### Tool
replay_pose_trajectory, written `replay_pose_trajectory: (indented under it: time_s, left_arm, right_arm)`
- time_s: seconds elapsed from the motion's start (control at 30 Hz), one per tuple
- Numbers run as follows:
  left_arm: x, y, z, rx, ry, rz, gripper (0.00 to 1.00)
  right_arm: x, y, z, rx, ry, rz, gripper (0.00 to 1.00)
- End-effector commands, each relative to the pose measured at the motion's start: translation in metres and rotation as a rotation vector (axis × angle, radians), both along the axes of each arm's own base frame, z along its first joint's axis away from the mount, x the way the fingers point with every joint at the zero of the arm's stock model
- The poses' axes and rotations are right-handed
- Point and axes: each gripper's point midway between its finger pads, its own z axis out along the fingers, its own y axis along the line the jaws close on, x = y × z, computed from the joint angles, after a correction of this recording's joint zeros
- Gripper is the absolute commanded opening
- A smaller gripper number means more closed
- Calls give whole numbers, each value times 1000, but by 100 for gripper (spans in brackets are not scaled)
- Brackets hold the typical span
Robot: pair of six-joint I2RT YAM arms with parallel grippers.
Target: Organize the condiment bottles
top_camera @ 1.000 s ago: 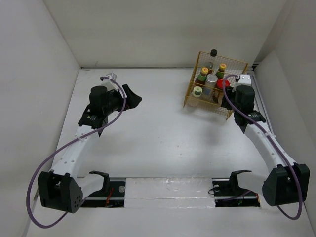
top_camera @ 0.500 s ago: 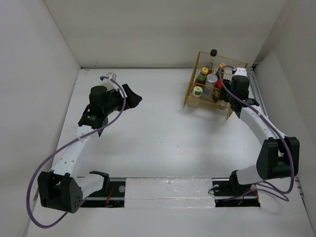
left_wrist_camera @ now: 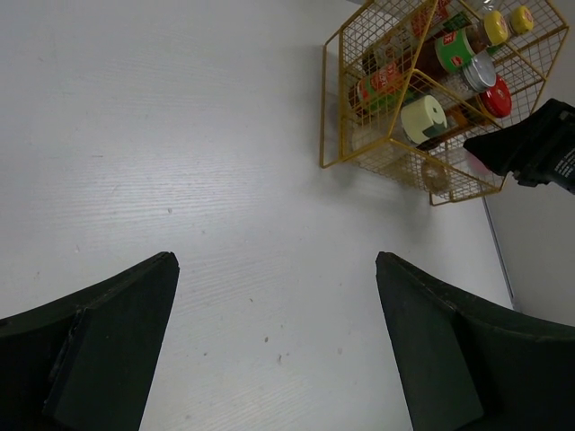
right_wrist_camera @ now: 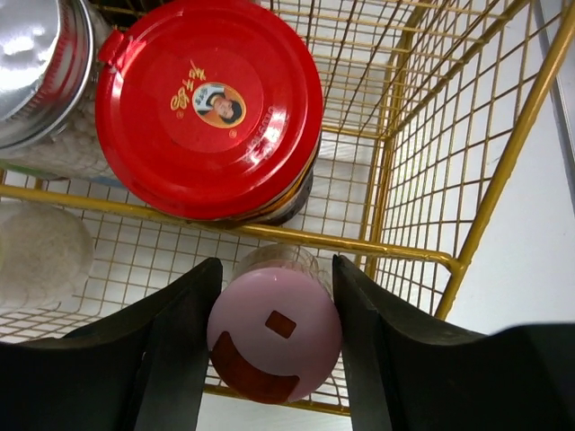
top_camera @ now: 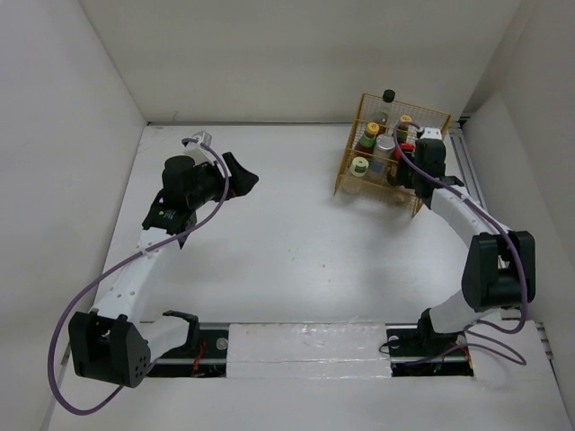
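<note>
Looks like a drop-in step: clamping the pink-topped shaker with the right gripper, in the basket at the far right corner, beside the red-lidded jar. Next, probably: letting go, lifting straight up. Idling with the left gripper spread wide, empty.

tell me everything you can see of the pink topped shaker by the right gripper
The pink-topped shaker has a round, glossy pink cap marked with a dark red curved patch and a small rectangle, over a clear body. It stands upright inside the yellow wire basket, beside the red-lidded jar. The fingers of the right gripper hug both sides, seemingly touching.
</note>
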Motion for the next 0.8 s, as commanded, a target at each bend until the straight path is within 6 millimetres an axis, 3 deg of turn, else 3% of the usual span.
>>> replay_pose_trajectory:
  time_s: [0.0, 0.27, 0.43, 0.5, 0.57, 0.6, 0.77]
  left_arm:
    - [6, -2, 21, -7, -78, -8, 88]
    - [5, -3, 21, -10, -77, -17, 89]
    - [1, -6, 23, -18, -88, -36, 91]
    - [-1, -7, 27, -23, -96, -46, 92]
    - [-3, -7, 31, -34, -103, -43, 93]
    - [-9, -7, 46, -46, -150, -52, 93]
    - [-29, -3, 79, -90, -276, -49, 94]
  right_arm:
    - [-3, -2, -8, 11, 14, -9, 58]
    - [-16, 10, 71, 32, -186, 10, 95]
    - [-48, 38, 155, 69, -446, 79, 100]
    - [-60, 70, 183, 113, -551, 196, 100]
    - [-79, 105, 197, 137, -611, 381, 100]
    - [-91, 128, 200, 140, -626, 482, 100]
    - [-139, 202, 181, 168, -609, 836, 100]
